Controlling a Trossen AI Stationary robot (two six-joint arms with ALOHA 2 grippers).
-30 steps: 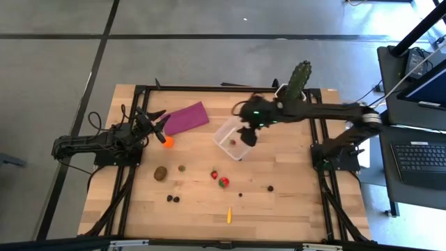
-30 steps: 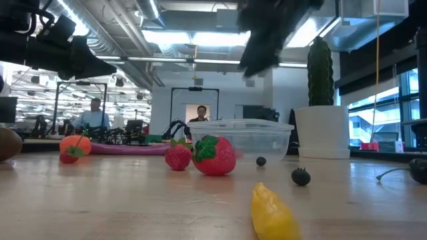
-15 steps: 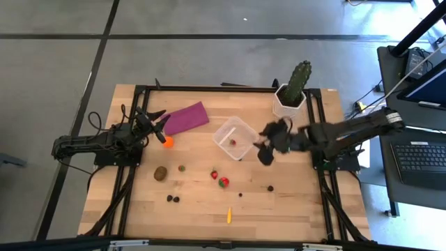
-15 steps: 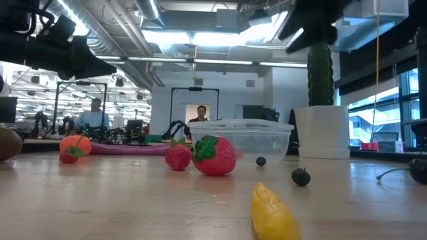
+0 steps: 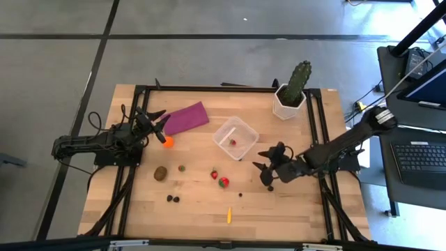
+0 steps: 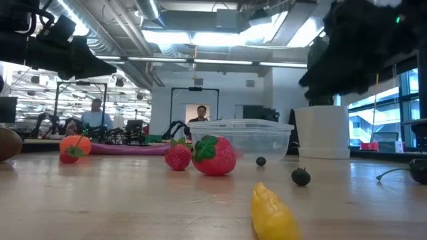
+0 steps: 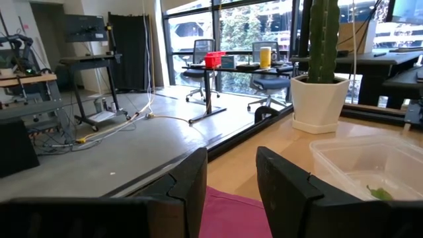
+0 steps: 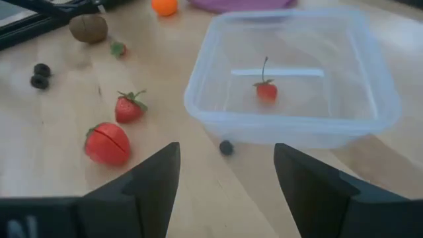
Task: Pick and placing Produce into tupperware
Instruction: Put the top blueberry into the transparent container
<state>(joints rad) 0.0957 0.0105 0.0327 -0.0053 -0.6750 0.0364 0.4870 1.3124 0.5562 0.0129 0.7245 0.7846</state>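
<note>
Clear plastic tupperware (image 5: 235,137) in the table's middle holds one small red fruit (image 8: 266,90), and the right gripper (image 5: 268,169), open and empty, hangs near a dark berry (image 5: 270,187), likely its next pick, while the left gripper (image 5: 155,117) waits open over the purple cloth (image 5: 186,117).

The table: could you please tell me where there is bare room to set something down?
Bare wood lies along the table front right, beyond the yellow piece, and at the back between the purple cloth and the cactus pot. It is crowded around the strawberries, in front of the tupperware.
</note>
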